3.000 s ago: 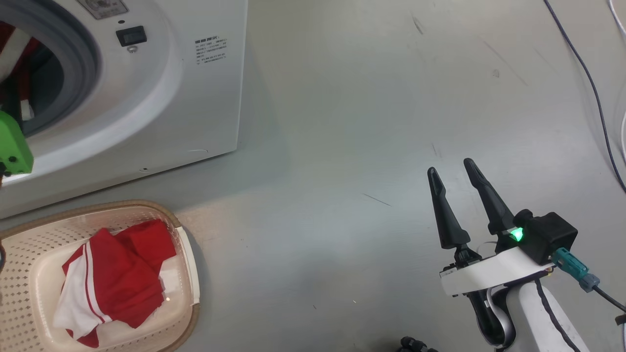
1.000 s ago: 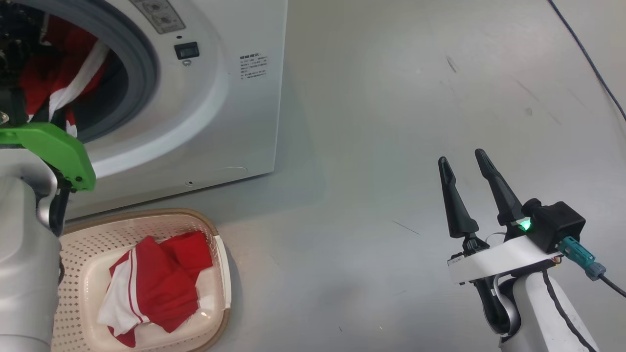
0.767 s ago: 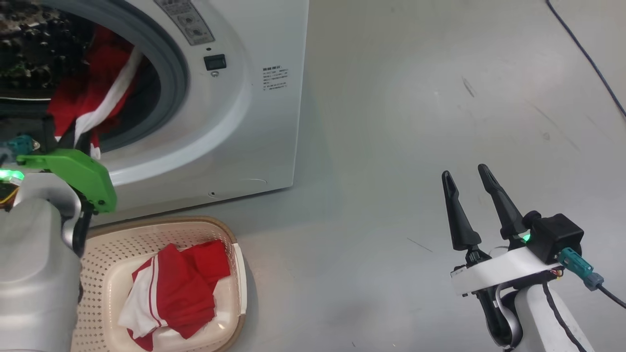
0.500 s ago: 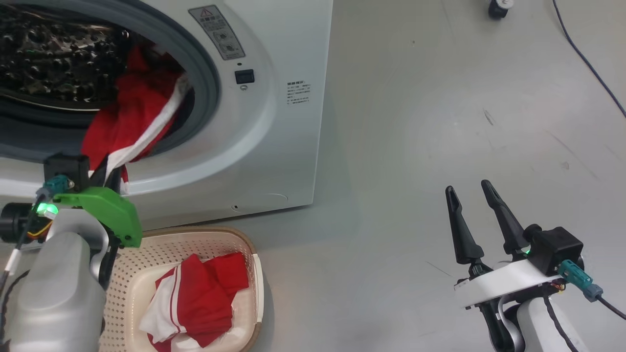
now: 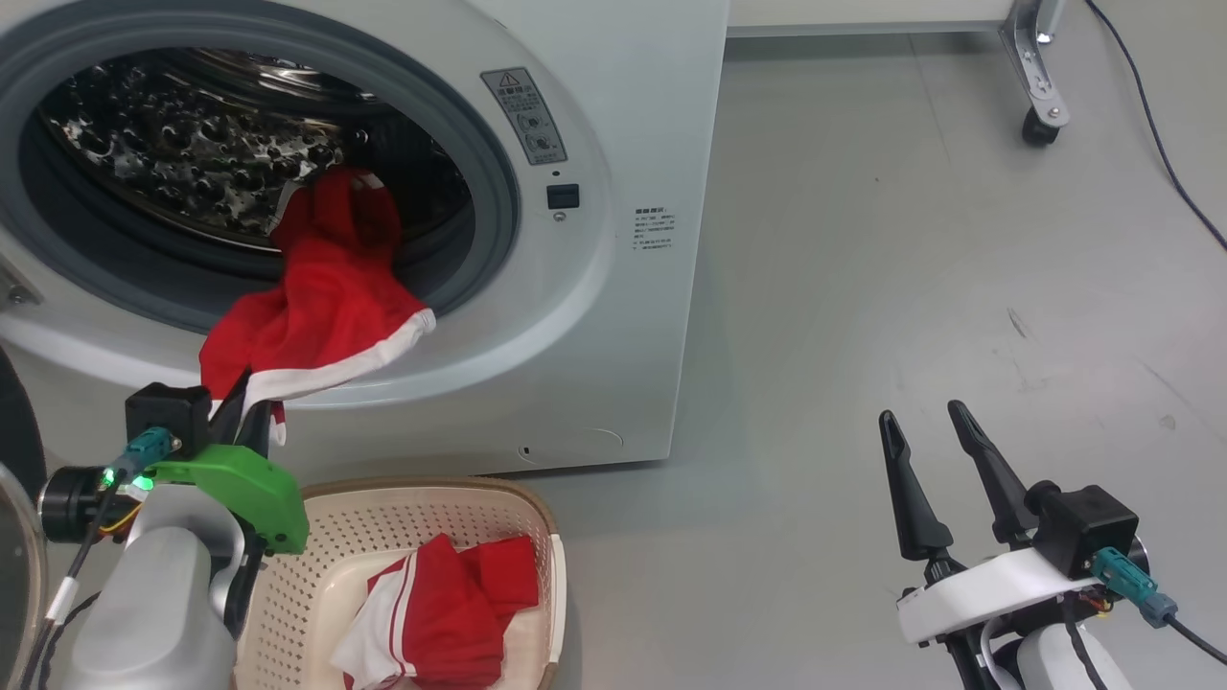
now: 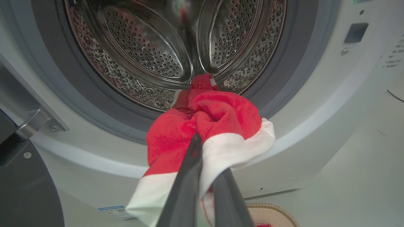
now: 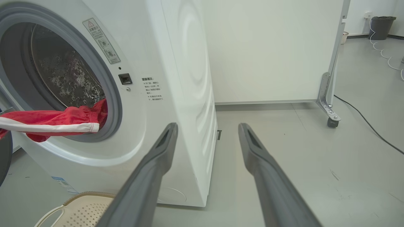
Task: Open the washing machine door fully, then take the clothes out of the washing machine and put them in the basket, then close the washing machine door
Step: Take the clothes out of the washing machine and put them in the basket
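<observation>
The basket (image 5: 431, 484) sits in front of the washing machine (image 5: 633, 96) with red clothes (image 5: 441, 613) in it, and the right gripper (image 5: 920, 414) hangs wide open off to the machine's side, holding nothing. Just below the machine's round mouth, the left gripper (image 6: 202, 148) is pinched tight on a red cloth (image 5: 326, 307) with a white edge that hangs out of the mouth, its far end inside the drum (image 6: 142, 56).
</observation>
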Available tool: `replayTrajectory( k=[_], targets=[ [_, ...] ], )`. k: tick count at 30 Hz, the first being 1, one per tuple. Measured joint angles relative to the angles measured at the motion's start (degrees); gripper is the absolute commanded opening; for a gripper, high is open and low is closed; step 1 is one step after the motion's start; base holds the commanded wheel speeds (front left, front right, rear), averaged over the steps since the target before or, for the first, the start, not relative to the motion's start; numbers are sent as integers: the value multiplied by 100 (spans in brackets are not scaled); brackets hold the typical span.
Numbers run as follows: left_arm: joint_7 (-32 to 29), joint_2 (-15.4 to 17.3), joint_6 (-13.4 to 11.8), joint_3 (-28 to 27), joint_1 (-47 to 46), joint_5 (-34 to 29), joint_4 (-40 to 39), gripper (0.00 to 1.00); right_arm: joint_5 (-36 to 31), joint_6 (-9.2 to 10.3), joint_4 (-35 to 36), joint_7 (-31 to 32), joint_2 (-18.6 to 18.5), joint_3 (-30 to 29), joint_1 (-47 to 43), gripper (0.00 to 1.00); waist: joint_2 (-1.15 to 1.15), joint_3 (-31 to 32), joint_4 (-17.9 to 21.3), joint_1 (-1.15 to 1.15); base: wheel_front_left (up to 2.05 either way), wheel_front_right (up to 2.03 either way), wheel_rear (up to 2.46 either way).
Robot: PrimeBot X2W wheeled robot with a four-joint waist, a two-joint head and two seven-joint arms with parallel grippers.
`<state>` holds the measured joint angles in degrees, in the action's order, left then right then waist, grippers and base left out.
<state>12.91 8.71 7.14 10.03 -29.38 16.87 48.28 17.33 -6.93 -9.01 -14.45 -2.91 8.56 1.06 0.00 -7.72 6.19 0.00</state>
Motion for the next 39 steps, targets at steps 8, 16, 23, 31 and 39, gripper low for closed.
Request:
replayTrajectory(
  k=[8, 16, 23, 31, 39],
  targets=[
    [125, -51, 1, -25, 186, 29, -470, 0, 0, -1, 8, 0, 1, -52, -164, 100, 0, 260, -219, 0, 0, 0, 0],
    [138, -69, 4, -174, 310, 138, -1188, 0, 0, -1, 49, 0, 2, -56, -231, 100, 0, 413, -308, 0, 0, 0, 0],
    [153, -146, 4, -392, 338, 137, -2256, 0, -1, -1, 92, 0, 3, -78, -275, 100, 0, 461, -333, 0, 0, 0, 0],
    [154, -179, 5, -491, 451, 121, -2884, 0, -1, -1, 116, 0, 4, -78, -287, 100, 0, 499, -334, 0, 0, 0, 0],
    [154, -210, 4, -497, 723, 111, -3190, 0, -1, -2, 126, 0, 7, -79, -381, 100, 0, 531, -325, 0, 0, 0, 0]
  ],
)
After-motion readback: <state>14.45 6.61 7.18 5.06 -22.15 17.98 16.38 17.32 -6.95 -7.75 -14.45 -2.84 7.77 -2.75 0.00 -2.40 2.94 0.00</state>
